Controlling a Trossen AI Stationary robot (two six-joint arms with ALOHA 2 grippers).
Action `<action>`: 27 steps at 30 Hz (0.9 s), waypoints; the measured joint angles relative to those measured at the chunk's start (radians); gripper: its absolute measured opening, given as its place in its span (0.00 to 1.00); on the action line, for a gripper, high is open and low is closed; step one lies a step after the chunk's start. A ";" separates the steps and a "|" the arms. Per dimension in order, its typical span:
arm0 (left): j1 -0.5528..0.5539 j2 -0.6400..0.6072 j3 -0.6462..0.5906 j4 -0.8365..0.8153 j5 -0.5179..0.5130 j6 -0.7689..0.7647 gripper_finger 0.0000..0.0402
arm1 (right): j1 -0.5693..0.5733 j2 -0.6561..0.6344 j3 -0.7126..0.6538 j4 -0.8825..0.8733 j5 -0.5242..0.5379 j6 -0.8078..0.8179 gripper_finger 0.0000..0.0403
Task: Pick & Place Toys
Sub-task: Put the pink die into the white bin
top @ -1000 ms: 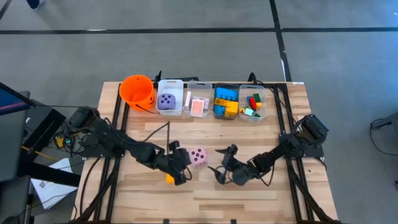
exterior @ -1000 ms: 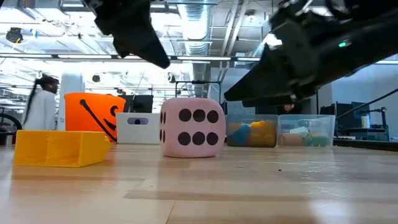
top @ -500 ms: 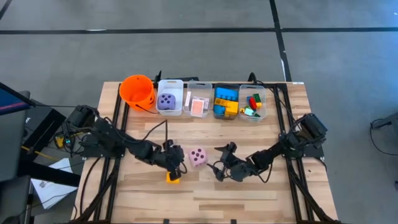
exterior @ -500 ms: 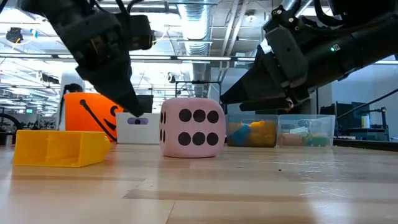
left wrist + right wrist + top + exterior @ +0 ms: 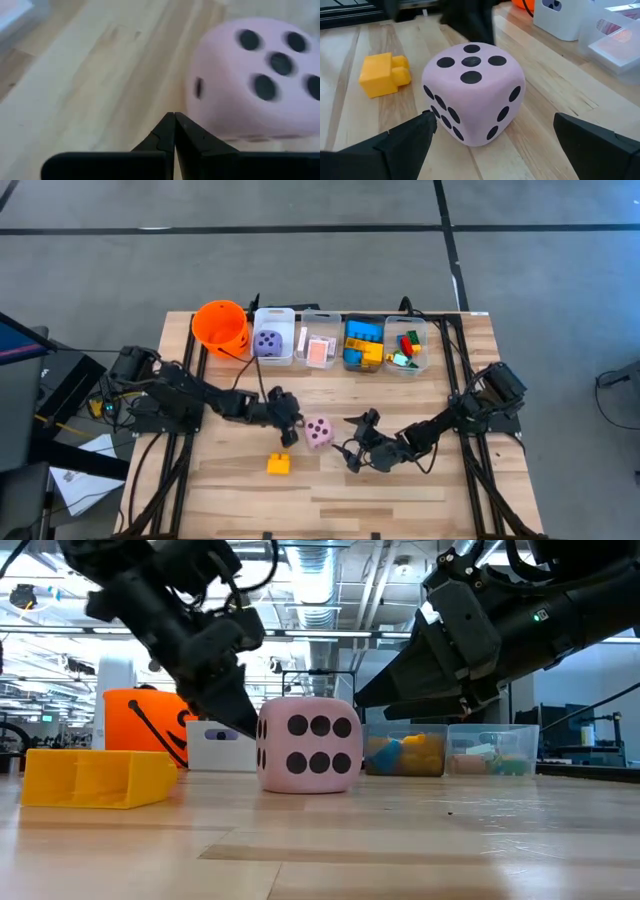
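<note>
A pink dotted soft die [image 5: 318,432] sits on its lower face on the wooden table, also seen in the low view [image 5: 308,745]. My left gripper [image 5: 292,430] is shut, and its tips [image 5: 174,120] are low beside the die's left side. My right gripper [image 5: 350,444] stands open to the die's right. In the right wrist view its fingers [image 5: 415,135] flank the die [image 5: 472,95] without touching it. A yellow brick [image 5: 278,464] lies flat on the table, nearer than the die. My left gripper's shut tips [image 5: 250,727] come slanting down from the table's left, right next to the die's left face [image 5: 200,95]. I cannot tell whether they touch it.
Along the far edge stand an orange bucket [image 5: 220,325], a white bin with a purple die [image 5: 273,340], a clear bin with pink cards [image 5: 320,350] and two clear bins of bricks [image 5: 362,345] [image 5: 405,348]. Bare wood lies near the front edge.
My left gripper, shut throughout, has gone from above the yellow brick toward the far edge and the pink die, sinking to the die's left side. The brick and the die have stayed where they were.
</note>
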 joint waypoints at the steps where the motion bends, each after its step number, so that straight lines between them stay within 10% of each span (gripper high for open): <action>1: 0.018 0.000 0.000 -0.001 0.013 0.011 0.00 | 0.000 0.000 0.000 0.000 0.000 0.000 0.99; 12: 0.057 0.000 0.000 -0.314 0.204 -0.142 0.00 | 0.002 0.000 0.000 -0.009 -0.001 0.026 0.99; 18: 0.029 0.000 0.000 -0.241 0.398 -0.144 0.00 | 0.001 0.000 0.000 -0.008 -0.001 0.026 0.99; 27: 0.013 0.000 0.000 -0.103 0.401 -0.119 0.00 | 0.001 0.000 0.000 -0.009 -0.001 0.026 0.99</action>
